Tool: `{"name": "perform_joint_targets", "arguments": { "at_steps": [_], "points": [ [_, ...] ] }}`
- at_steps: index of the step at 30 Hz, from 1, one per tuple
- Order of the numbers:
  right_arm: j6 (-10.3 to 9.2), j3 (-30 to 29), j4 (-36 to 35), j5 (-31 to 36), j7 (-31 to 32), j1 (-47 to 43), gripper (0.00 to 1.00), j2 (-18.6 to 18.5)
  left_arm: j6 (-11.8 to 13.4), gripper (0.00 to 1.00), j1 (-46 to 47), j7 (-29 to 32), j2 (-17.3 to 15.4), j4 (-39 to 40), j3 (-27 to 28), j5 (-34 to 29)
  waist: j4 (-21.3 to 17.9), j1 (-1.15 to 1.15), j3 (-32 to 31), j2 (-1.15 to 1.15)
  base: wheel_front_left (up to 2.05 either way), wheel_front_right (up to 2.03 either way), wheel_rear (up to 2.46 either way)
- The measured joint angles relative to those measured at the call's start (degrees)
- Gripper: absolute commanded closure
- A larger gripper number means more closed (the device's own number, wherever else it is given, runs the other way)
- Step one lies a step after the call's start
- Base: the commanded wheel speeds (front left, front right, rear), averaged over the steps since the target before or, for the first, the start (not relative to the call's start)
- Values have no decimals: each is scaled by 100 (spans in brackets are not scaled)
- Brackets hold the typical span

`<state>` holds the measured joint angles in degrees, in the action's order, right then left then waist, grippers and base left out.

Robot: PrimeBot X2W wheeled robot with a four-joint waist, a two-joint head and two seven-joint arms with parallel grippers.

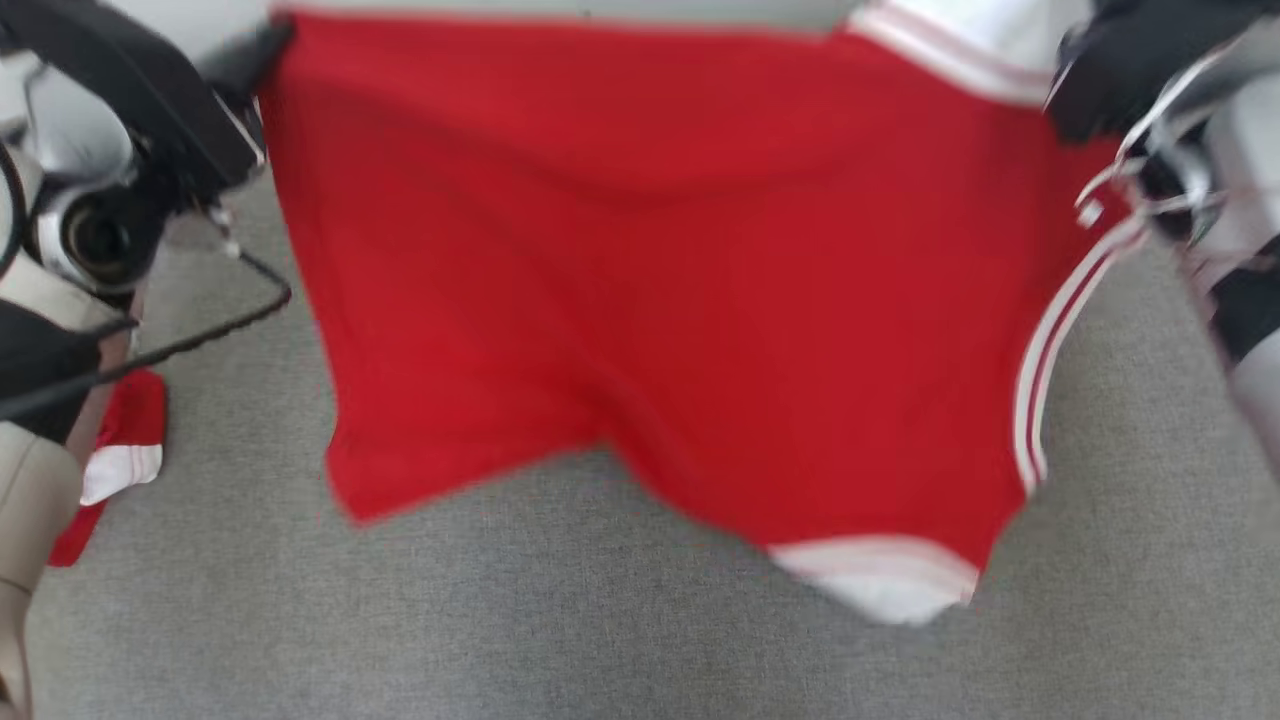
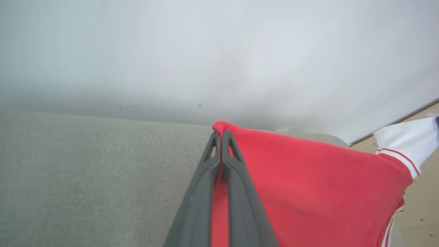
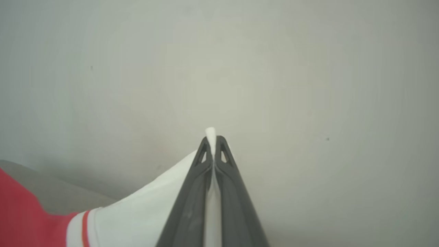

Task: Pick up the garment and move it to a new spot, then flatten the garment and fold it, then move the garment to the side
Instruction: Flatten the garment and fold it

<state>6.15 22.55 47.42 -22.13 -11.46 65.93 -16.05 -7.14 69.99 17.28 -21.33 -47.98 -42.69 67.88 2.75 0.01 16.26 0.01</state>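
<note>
**A:** Garment [image 1: 640,260] first: where is it?

**B:** Held up and spread wide above the grey fabric surface [image 1: 600,650]. It is red with white bands, and its lower edge is blurred. I cannot tell if the lowest white cuff touches the surface.

**A:** What's on the left?

**B:** A piece of red and white cloth [image 1: 115,465] lies low, partly behind the left arm. Above it, the left gripper [image 2: 221,135] has its fingers pressed together on a red top corner.

**A:** And the right?

**B:** The right gripper [image 3: 212,139] is pinching the white band at the other top corner, with a pale wall [image 3: 308,68] behind.
</note>
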Motion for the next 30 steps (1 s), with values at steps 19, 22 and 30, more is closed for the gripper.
{"name": "perform_joint_targets", "arguments": {
  "at_steps": [19, 22, 30],
  "points": [
    [93, 270, 134, -822, -224, -1923, 100, 186, 0, 100, -2418, -1774, -745, 1597, -438, -267, 85, -2, -967, -2, 0, 0, 0],
    [93, 468, -85, -907, -225, -2583, 100, 180, 0, 100, -3089, -1973, -812, 1848, -512, -243, 6, -2, -1060, -2, 0, 0, 0],
    [93, 632, -410, -964, -268, -3585, 100, 149, 116, 100, -3875, -2346, -809, 2136, -738, -300, -217, -2, -1014, -2, 0, 0, 0]
  ]
}}
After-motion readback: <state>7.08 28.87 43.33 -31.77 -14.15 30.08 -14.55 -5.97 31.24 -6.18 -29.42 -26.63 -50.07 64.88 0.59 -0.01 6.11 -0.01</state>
